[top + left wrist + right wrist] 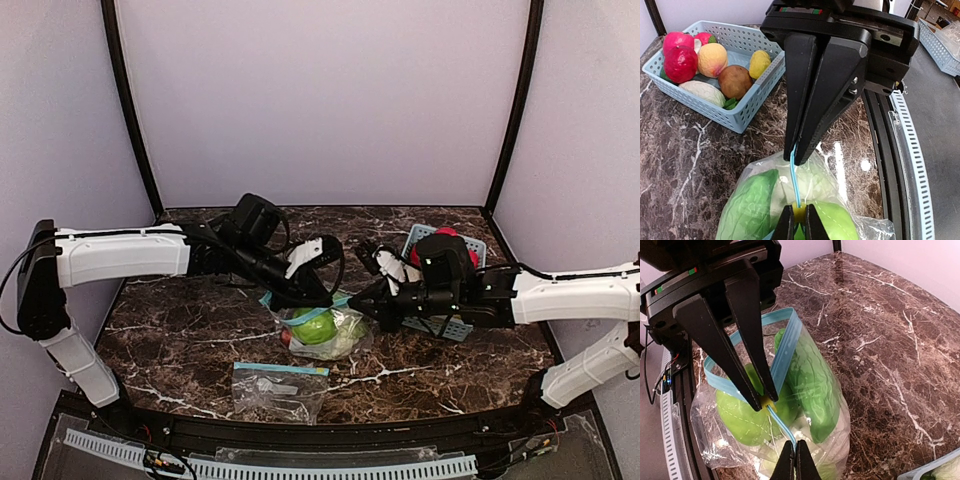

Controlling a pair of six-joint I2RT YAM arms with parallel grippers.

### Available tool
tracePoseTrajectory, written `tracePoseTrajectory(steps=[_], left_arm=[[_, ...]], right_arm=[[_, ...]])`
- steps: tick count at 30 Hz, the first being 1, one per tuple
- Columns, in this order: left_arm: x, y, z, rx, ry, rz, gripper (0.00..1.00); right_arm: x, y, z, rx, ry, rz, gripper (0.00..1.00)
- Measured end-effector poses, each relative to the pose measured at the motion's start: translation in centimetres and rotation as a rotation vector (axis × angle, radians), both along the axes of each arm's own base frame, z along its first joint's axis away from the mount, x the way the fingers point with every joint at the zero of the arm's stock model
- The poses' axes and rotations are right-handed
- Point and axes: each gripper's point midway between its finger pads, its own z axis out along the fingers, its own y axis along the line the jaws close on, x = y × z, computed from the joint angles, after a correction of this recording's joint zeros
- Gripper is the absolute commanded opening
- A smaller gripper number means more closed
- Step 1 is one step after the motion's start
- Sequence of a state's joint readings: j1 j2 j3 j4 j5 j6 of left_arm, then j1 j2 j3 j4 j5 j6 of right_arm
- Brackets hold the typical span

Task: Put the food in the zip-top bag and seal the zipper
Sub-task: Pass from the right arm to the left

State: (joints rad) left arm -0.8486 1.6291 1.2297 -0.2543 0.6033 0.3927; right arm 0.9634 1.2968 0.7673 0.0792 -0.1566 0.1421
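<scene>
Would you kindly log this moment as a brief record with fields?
left end effector: shut on yellow slider
right end effector: shut on zipper strip
zip-top bag: green food inside, mouth partly open
basket: several food pieces inside
second bag: lies flat, apart from the first

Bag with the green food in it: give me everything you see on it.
Clear plastic bag lying on the marble table, holding green food. Its blue zipper strip gapes in a loop at one end; the stretch between the tools is pinched thin. Left tool grips the yellow slider and right tool grips the strip.
</scene>
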Motion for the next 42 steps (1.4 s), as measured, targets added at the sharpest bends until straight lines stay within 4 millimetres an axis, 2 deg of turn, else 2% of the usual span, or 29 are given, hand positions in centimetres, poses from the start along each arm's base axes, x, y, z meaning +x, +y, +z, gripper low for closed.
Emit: tracePoseTrajectory(steps=[3, 5, 6, 9, 13, 19, 25, 31, 33, 36, 42], left_arm=[[-0.6, -0.3, -0.9, 0.020, 0.046, 0.000, 0.05], [-0.8, -0.4, -1.2, 0.027, 0.072, 0.006, 0.22], [-0.8, -0.4, -1.3, 0.029, 0.084, 0.012, 0.37], [-1.1, -0.1, -1.7, 0.054, 0.130, 0.033, 0.62], [-1.0, 0.4, -1.5, 0.069, 0.138, 0.066, 0.72], [0.9, 2.6, 0.5, 0.065, 0.085, 0.151, 0.76], [4.3, 5.5, 1.1, 0.088, 0.057, 0.244, 0.69], [4.8, 6.1, -0.7, 0.153, 0.063, 0.241, 0.60], [4.8, 6.1, -1.3, 0.167, 0.072, 0.236, 0.55], [4.9, 5.9, -1.9, 0.179, 0.083, 0.230, 0.42], [5.2, 5.5, -2.3, 0.184, 0.092, 0.223, 0.18]], right_arm=[[-0.5, -0.1, -0.7, -0.015, 0.030, 0.032, 0.00], [-0.7, -0.2, -1.1, -0.022, 0.044, 0.043, 0.00], [-0.8, -0.2, -1.3, -0.023, 0.047, 0.049, 0.00], [-0.7, -0.6, -1.8, -0.031, 0.051, 0.049, 0.00], [-0.7, -0.7, -1.9, -0.031, 0.047, 0.071, 0.00], [-1.3, -0.5, -1.8, -0.025, 0.038, 0.114, 0.00], [-1.6, -0.7, -1.4, -0.018, 0.026, 0.127, 0.00], [-1.8, -0.7, -1.3, -0.013, 0.023, 0.137, 0.00], [-1.8, -0.7, -1.3, -0.013, 0.023, 0.137, 0.00], [-1.8, -0.7, -1.3, -0.013, 0.022, 0.137, 0.00], [-1.9, -0.8, -1.5, -0.014, 0.023, 0.137, 0.00]])
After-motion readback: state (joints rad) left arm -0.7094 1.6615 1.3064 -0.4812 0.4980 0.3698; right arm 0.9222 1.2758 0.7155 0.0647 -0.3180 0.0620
